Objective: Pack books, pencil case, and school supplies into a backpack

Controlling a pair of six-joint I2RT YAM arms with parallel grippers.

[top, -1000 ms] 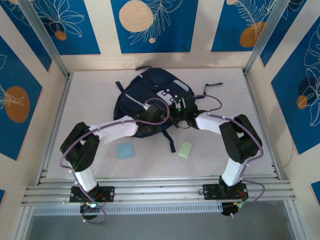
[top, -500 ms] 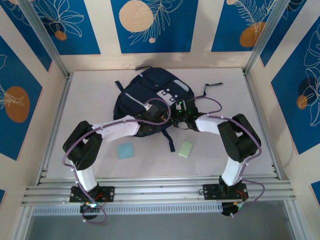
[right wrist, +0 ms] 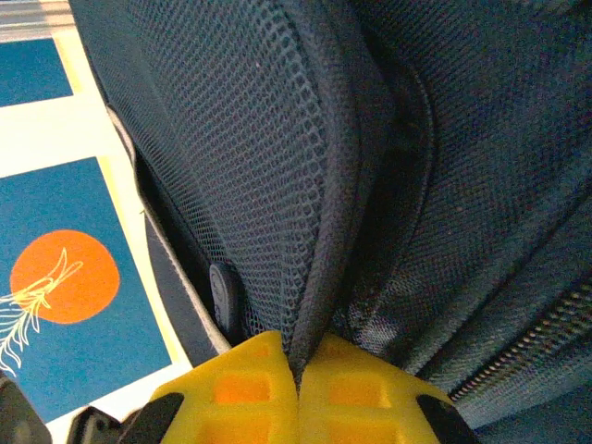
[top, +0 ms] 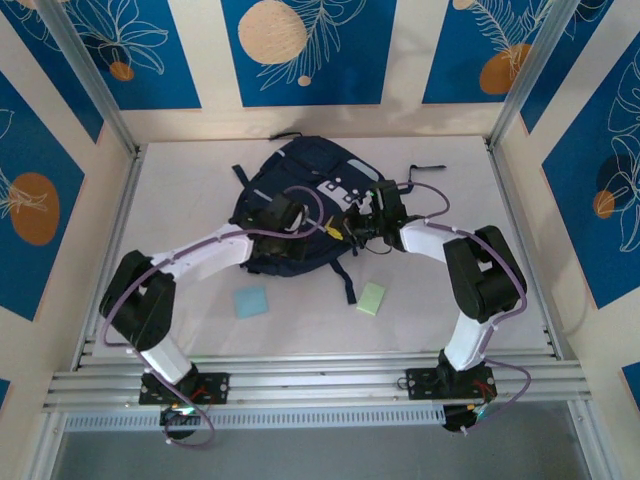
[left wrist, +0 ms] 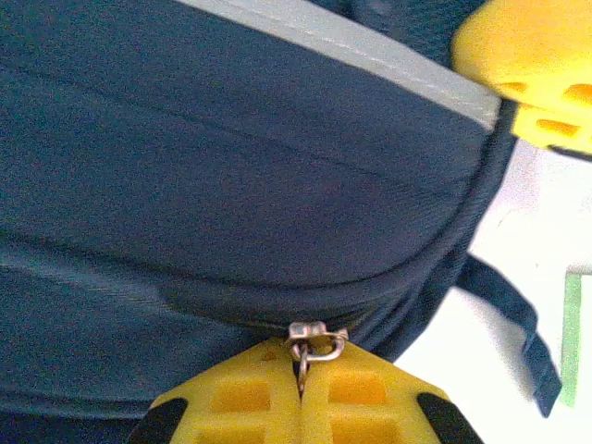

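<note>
Backpack [top: 305, 170] zip step | left gripper [left wrist: 301, 370] jaws clamped on zipper pull [left wrist: 314, 340] | right gripper [right wrist: 298, 363] pinching mesh seam [right wrist: 324, 231] (my anchor) | I'd pull along the track, fabric taut

My backpack [left wrist: 231, 185] is matt navy woven cloth, and its pale stripe [left wrist: 370, 46] looks smoother. The zipper pull [left wrist: 314, 340] is shiny bare metal. Coarse open mesh [right wrist: 231, 139] covers the padded side, near dull dark zip teeth [right wrist: 536, 338]. My left gripper [left wrist: 301, 393] and right gripper [right wrist: 298, 393] wear matt yellow plastic, moulded with square recesses.
</note>
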